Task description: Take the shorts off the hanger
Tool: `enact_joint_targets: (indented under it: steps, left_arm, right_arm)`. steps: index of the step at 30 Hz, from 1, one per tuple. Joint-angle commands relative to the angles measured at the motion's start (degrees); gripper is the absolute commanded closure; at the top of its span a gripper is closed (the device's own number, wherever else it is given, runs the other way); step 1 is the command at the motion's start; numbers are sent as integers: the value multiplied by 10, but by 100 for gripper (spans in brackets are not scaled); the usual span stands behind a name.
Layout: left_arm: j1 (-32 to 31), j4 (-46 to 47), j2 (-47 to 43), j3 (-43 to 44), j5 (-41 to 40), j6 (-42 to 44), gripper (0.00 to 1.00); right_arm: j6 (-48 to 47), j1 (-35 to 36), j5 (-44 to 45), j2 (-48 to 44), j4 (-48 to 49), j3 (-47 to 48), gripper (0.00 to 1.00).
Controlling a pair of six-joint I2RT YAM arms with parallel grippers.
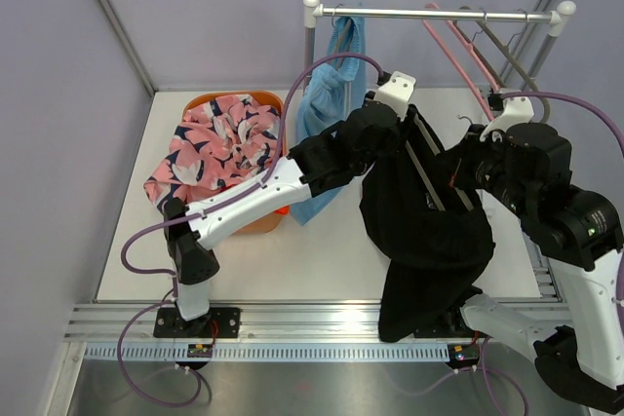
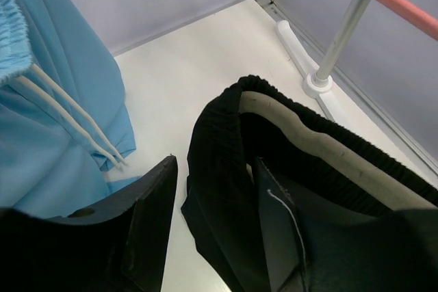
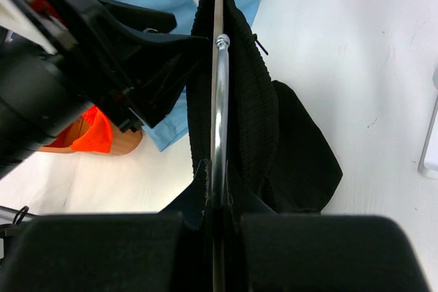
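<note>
Your right gripper (image 3: 217, 196) was clenched on the wire of the hanger (image 3: 219, 94) and held it up over the table (image 1: 322, 260) with the black shorts (image 1: 429, 231) draped from it, well apart from the rack (image 1: 439, 15). Your left gripper (image 2: 215, 169) had its jaws apart and straddled the waistband (image 2: 219, 135) at the end of the hanger farthest from the right gripper. A sliver of table showed between one finger (image 2: 150, 217) and the cloth, so nothing was grasped there yet. The other finger looked to be against the fabric, though black on black made that hard to tell. The relation that mattered was this: the hanger's long axis ran straight out from the right gripper toward the left one, and the waistband sat along it, with the bar inside the elastic. The left arm was the nearer one to the free end, so once it pinched the band, the pull would likely need to go along that axis and off the tip, away from the right gripper, not across it. The blue shorts (image 1: 327, 104) hung on the rack just beside the left arm, and the pink shorts (image 1: 219, 138) lay in the basket (image 1: 200, 100).
</note>
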Motion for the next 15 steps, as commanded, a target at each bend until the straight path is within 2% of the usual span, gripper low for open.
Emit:
enact_joint_targets:
  steps: [1, 5, 7, 11, 12, 15]
  left_arm:
    - [-1, 16, 12, 20, 12, 0, 50]
    - [-1, 13, 15, 25, 16, 0, 50]
    - [1, 14, 17, 25, 13, 1, 53]
    - [6, 20, 19, 31, 7, 9, 77]
    - [9, 20, 20, 34, 1, 11, 89]
    - [31, 13, 34, 67, -9, 10, 100]
  right_arm:
    - [-7, 4, -7, -3, 15, 36, 100]
    - [-7, 4, -8, -1, 13, 43, 100]
    - [-7, 4, -8, -3, 12, 44, 100]
    - [-7, 4, -9, -6, 11, 41, 100]
    - [-7, 4, -11, -6, 10, 40, 100]
    - [-7, 4, -17, -11, 3, 43, 100]
